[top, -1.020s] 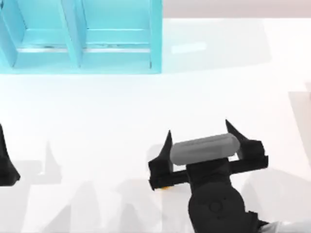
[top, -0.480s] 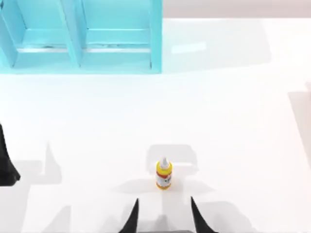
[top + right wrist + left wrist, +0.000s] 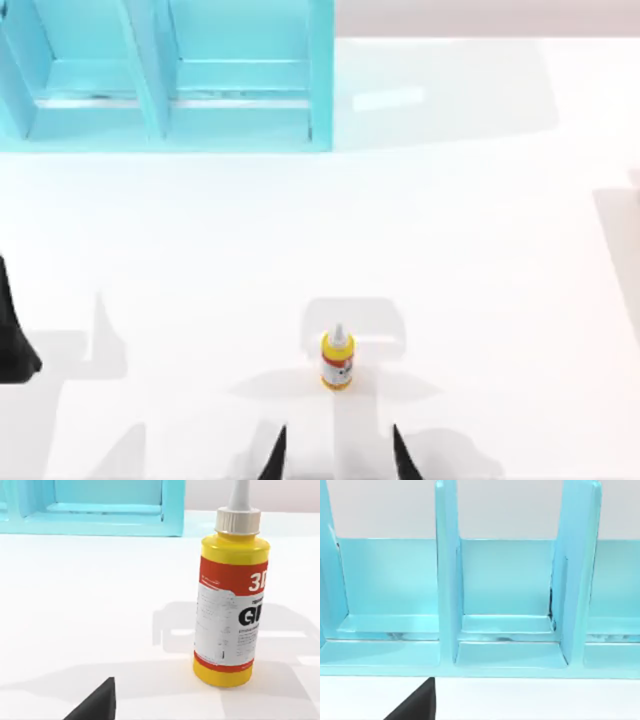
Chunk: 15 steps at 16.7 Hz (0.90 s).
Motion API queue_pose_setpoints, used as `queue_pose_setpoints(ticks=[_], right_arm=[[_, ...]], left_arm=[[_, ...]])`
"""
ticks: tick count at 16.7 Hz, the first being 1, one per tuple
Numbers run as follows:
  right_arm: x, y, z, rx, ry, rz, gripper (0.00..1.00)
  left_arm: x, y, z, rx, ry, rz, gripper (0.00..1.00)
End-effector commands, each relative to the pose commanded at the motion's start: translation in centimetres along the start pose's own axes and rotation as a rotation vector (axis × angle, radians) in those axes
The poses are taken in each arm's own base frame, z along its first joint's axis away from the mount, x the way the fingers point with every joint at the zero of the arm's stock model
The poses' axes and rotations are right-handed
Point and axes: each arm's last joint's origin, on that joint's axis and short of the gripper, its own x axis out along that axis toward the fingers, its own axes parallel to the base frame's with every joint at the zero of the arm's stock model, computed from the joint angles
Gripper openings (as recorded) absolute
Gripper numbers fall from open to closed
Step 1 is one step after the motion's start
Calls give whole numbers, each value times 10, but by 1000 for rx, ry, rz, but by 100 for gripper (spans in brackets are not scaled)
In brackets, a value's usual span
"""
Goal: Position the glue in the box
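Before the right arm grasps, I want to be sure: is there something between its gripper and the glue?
Nothing visible. In the top view the right gripper, fingers apart, sits at the near edge just behind the upright glue, with bare white table between them.

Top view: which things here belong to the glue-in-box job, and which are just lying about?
Job:
- glue, upright on the table
- cyan box, at the far side
- right gripper, open, just short of the glue

Lying about:
- left gripper, parked at left edge

The right tool [image 3: 337, 455] sits at the table's near edge, fingers spread apart; the left arm [image 3: 14, 335] is parked at the left edge.
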Motion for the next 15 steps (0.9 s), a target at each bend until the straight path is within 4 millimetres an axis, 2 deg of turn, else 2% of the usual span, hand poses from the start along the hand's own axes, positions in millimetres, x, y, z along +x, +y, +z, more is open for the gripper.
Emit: queue_pose_setpoints(ticks=[4, 8, 12, 15], right_arm=[[12, 7, 4, 5, 3, 2, 100], [55, 11, 6, 5, 3, 3, 100], [94, 3, 1, 5, -1, 3, 100], [98, 1, 0, 5, -1, 3, 100]], left_arm=[[0, 0, 0, 0, 0, 0, 100], [0, 0, 0, 0, 0, 0, 100], [0, 0, 0, 0, 0, 0, 100], [0, 0, 0, 0, 0, 0, 100]])
